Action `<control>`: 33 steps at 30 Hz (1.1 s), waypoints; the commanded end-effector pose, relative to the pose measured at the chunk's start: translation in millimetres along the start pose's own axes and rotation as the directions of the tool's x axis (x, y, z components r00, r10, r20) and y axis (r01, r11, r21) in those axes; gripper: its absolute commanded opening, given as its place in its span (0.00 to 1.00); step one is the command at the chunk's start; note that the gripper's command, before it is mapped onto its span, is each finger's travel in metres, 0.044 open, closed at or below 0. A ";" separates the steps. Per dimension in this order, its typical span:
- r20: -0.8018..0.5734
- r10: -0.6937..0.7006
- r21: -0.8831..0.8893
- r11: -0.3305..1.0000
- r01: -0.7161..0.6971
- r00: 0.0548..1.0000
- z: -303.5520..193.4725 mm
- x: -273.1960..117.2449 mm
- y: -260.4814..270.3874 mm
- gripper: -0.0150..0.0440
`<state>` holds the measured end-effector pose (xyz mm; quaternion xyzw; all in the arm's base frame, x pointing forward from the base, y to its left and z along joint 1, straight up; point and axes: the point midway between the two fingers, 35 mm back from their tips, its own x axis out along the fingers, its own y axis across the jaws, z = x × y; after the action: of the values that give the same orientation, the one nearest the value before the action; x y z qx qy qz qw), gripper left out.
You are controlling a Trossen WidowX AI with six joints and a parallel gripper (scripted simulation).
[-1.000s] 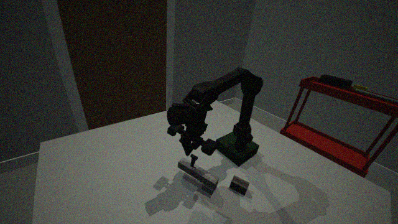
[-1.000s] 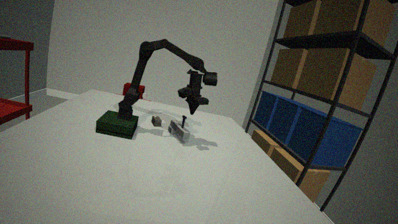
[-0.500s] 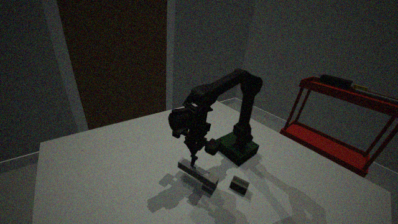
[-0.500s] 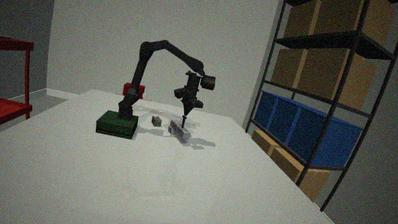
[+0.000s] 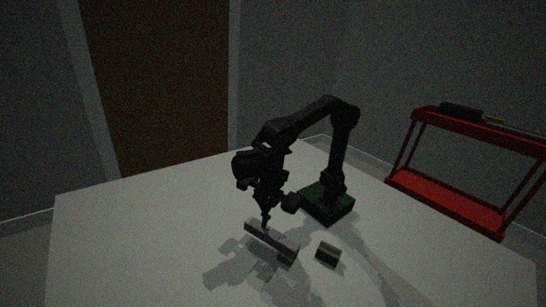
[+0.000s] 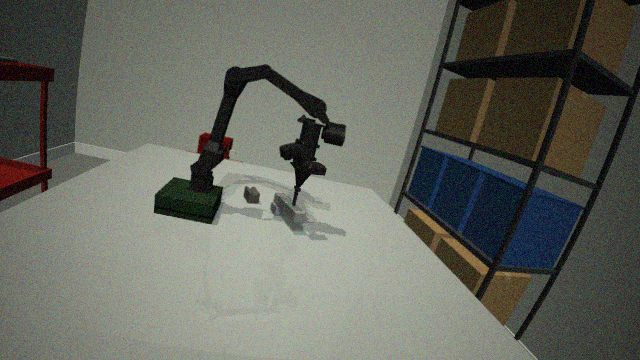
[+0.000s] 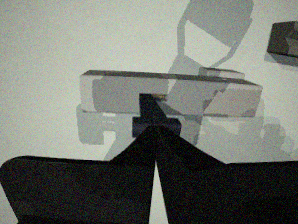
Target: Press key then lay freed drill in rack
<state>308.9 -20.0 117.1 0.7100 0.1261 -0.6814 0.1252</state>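
Note:
A long pale grey block point(image 5: 273, 240) point(image 6: 290, 207) point(image 7: 120, 95) lies across the view below my gripper. A dark T-shaped piece, apparently the key point(image 7: 149, 106), stands upright in the block, crossbar on top. A small orange-brown spot shows beside its foot in the wrist view. My gripper point(image 5: 266, 213) point(image 6: 298, 187) point(image 7: 154, 132) is shut and empty. It points down with its tips at the crossbar, seemingly touching it. I cannot clearly make out the drill. A small notched block, probably the rack point(image 5: 328, 254) point(image 6: 251, 194) point(image 7: 284, 39), stands apart from the long block, on the arm base's side.
The arm's green base block point(image 5: 326, 205) point(image 6: 187, 200) stands on the white table point(image 5: 107, 239) point(image 6: 150, 280). A red cart point(image 5: 448, 192) and a tall shelf with boxes point(image 6: 510, 60) stand beyond the table. The light is dim and the arm casts shadows around the long block.

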 end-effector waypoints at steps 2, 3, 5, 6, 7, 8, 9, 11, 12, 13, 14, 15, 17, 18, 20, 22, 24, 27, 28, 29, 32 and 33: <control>0.012 -0.001 0.004 1.000 0.001 1.000 0.2 6.4 0.9 0.25; 0.012 -0.001 0.004 1.000 0.001 1.000 0.1 6.8 1.0 0.25; 0.011 -0.001 0.004 1.000 0.001 1.000 -0.1 7.5 1.1 0.25; 0.011 -0.001 0.004 1.000 0.001 1.000 -0.1 7.9 1.2 0.25; 0.011 -0.001 0.004 1.000 0.001 1.000 0.0 8.2 1.3 0.25; 0.012 -0.001 0.004 1.000 0.001 1.000 0.0 8.6 1.4 0.25; 0.012 -0.001 0.004 1.000 0.001 1.000 0.1 8.9 1.4 0.25; 0.012 -0.001 0.004 1.000 0.001 1.000 0.5 9.5 1.5 0.25; 0.012 -0.001 0.004 1.000 0.001 1.000 0.7 9.8 1.6 0.25; 0.012 -0.001 0.004 1.000 0.001 1.000 1.0 10.2 1.6 0.25; 0.012 -0.001 0.004 1.000 0.001 1.000 1.2 10.6 1.7 0.25; 0.012 -0.001 0.004 1.000 0.001 1.000 1.5 11.0 1.8 0.25; 0.012 -0.001 0.004 1.000 0.001 1.000 2.1 11.5 1.9 0.25; 0.012 -0.001 0.004 1.000 0.001 1.000 2.4 11.7 2.0 0.25; 0.012 -0.001 0.004 1.000 0.001 1.000 3.0 12.2 2.1 0.25; 0.012 -0.001 0.004 1.000 0.001 1.000 3.7 12.7 2.2 0.25; 0.012 -0.001 0.004 1.000 0.001 1.000 4.2 13.4 2.2 0.25; 0.012 -0.001 0.004 1.000 0.001 1.000 4.7 14.5 2.2 0.25; 0.012 -0.001 0.004 1.000 0.001 1.000 4.8 14.8 2.2 0.25; 0.012 -0.001 0.004 1.000 0.001 1.000 4.9 15.2 2.2 0.25; 0.012 -0.001 0.004 1.000 0.001 1.000 5.1 16.2 2.2 0.25; 0.012 -0.001 0.004 1.000 0.001 1.000 5.1 16.5 2.2 0.25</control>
<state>311.2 -18.7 114.4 0.7205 0.1278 -0.6699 0.1258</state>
